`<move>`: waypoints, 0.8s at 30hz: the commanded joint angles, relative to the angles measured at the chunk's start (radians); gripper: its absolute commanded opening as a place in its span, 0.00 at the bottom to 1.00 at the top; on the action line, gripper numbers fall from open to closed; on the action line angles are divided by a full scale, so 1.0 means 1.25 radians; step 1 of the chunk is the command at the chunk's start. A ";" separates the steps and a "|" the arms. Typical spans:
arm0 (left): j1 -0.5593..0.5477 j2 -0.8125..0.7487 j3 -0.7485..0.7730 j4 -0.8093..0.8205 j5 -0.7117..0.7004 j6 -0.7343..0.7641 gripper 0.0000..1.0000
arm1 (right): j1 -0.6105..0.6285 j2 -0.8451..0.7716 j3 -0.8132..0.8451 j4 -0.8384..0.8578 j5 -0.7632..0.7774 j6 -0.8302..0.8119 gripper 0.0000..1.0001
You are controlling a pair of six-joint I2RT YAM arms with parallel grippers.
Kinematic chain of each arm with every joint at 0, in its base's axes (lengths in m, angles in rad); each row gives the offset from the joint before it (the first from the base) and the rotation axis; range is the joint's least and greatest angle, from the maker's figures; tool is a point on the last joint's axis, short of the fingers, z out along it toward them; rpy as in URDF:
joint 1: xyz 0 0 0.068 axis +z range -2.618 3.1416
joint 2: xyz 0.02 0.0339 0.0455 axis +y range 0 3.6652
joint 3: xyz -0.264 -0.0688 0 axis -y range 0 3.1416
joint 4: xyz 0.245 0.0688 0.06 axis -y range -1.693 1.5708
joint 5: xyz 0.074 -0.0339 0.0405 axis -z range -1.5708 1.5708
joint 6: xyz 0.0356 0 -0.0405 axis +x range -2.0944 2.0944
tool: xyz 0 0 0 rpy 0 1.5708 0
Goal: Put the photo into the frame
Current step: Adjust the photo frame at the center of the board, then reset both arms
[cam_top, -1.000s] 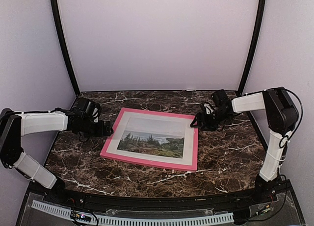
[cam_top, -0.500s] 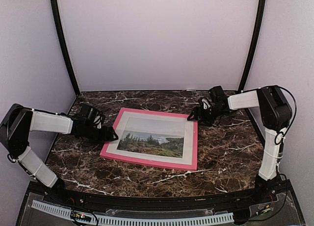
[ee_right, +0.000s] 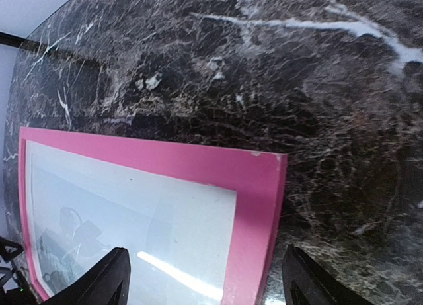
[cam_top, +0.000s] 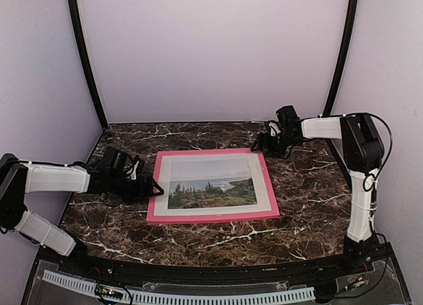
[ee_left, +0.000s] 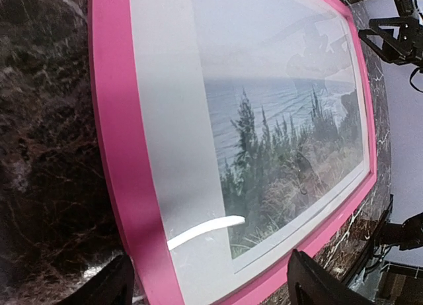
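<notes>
Frame, pink-red, one: lies flat, face up, at the middle of the dark marble table, long rails roughly parallel to the near edge. Photo, one: landscape of dark trees, water and pale sky, seated inside the frame. White mat, one: surrounds the photo within the pink rails, with a bright streak of glare across its surface. Grippers, two, with two fingers each. Left gripper: low at the frame's left short rail, fingers spread wide apart; in the left wrist view that rail and the mat run between them; whether they touch the frame cannot be told. Right gripper: just beside the frame's far right corner, fingers likewise parted, with the corner lying ahead of and between them and nothing clamped.
</notes>
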 commanded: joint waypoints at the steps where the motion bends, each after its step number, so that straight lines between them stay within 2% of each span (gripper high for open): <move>1: 0.000 -0.106 0.037 -0.100 -0.121 0.018 0.86 | 0.005 -0.126 -0.043 -0.025 0.167 -0.044 0.81; 5: 0.001 -0.165 0.087 -0.163 -0.280 0.061 0.89 | 0.009 -0.258 -0.149 -0.016 0.288 -0.079 0.87; 11: 0.004 -0.274 0.126 -0.195 -0.523 0.147 0.95 | 0.014 -0.481 -0.323 0.018 0.371 -0.117 0.97; 13: 0.006 -0.312 0.125 -0.200 -0.573 0.169 0.98 | 0.017 -0.553 -0.370 0.040 0.386 -0.124 0.99; 18: 0.014 -0.403 0.108 -0.161 -0.597 0.214 0.99 | 0.019 -0.690 -0.427 0.037 0.392 -0.133 0.99; 24: 0.016 -0.443 0.165 -0.199 -0.636 0.299 0.99 | 0.019 -0.815 -0.476 0.015 0.392 -0.144 0.99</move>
